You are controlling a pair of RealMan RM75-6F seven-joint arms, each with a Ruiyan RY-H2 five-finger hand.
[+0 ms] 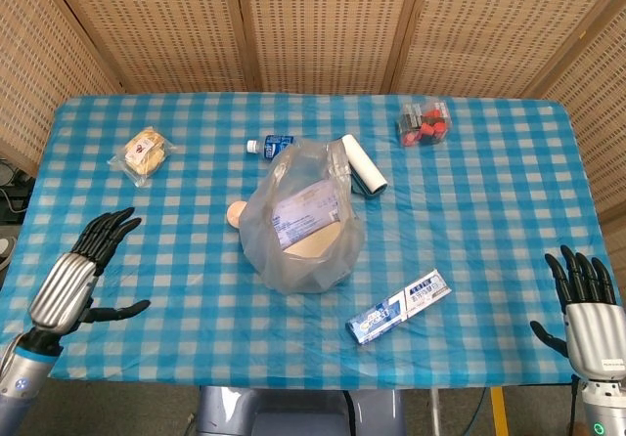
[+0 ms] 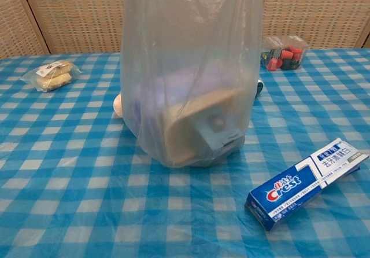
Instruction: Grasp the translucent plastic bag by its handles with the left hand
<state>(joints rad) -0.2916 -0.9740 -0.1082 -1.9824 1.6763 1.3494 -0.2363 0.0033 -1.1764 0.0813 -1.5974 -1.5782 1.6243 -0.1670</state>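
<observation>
tablecloth [image 1: 469, 221]: blue-white check | toothpaste box [image 2: 306, 181]: blue, white
</observation>
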